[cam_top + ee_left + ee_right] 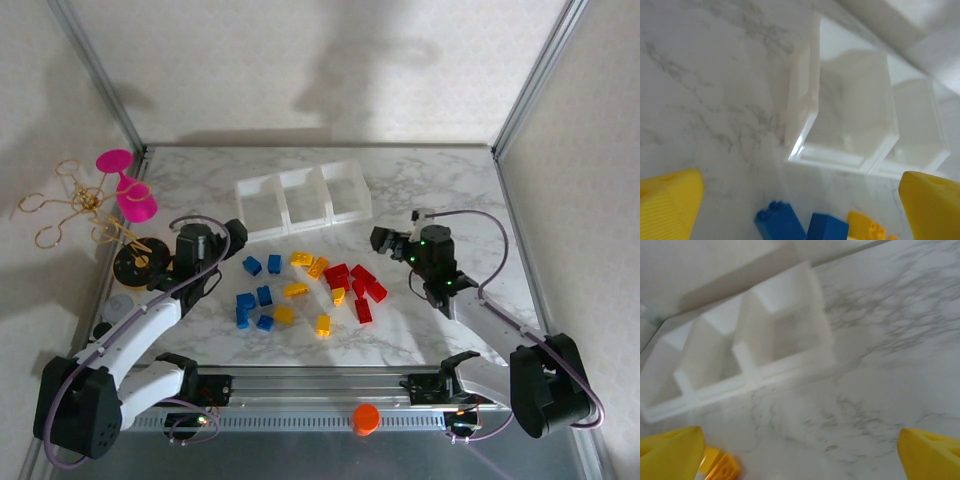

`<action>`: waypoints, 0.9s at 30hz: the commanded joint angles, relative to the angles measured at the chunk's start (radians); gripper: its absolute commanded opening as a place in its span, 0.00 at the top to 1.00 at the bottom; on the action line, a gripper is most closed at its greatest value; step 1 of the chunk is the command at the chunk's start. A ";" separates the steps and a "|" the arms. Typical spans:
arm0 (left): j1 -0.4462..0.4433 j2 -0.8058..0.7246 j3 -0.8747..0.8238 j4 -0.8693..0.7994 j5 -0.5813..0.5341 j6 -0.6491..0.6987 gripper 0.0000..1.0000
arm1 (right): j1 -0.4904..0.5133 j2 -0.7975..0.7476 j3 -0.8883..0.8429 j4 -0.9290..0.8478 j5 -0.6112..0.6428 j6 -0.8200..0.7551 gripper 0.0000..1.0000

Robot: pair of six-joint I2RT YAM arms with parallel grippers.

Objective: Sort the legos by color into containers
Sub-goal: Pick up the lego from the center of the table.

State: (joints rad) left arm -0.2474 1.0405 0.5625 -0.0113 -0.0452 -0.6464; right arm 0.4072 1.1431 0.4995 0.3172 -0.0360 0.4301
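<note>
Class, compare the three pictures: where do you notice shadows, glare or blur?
Top external view: sharp and evenly lit, with soft grey shadows on the back wall. Left wrist view: a bright glint on the near corner of the containers, and the left gripper's fingertips out of focus. Right wrist view: soft throughout, with the containers and the marble table smeared.

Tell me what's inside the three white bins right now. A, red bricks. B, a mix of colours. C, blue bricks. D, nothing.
D: all three bins show bare floors, while the Lego bricks lie loose on the marble table in front of them.
</note>
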 commanded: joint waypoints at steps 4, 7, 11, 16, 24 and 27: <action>-0.072 0.011 0.051 -0.303 -0.016 -0.048 0.00 | 0.164 0.071 0.065 -0.032 -0.016 -0.080 0.01; -0.127 0.043 0.078 -0.353 -0.026 -0.046 0.01 | 0.238 0.105 0.064 -0.020 0.018 -0.114 0.01; -0.193 0.108 0.113 -0.385 -0.075 -0.052 0.01 | 0.356 0.171 0.066 0.022 0.097 -0.179 0.01; -0.236 0.208 0.156 -0.395 -0.128 -0.069 0.07 | 0.446 0.248 0.087 0.061 0.166 -0.228 0.01; -0.255 0.353 0.215 -0.358 -0.154 -0.082 0.17 | 0.489 0.261 0.069 0.111 0.230 -0.240 0.01; -0.257 0.400 0.239 -0.353 -0.168 -0.088 0.22 | 0.494 0.252 0.061 0.120 0.268 -0.234 0.01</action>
State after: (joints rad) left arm -0.4961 1.4109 0.7647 -0.3599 -0.1627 -0.7162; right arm 0.8894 1.4044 0.5549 0.3927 0.1631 0.2081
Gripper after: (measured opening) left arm 0.792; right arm 0.988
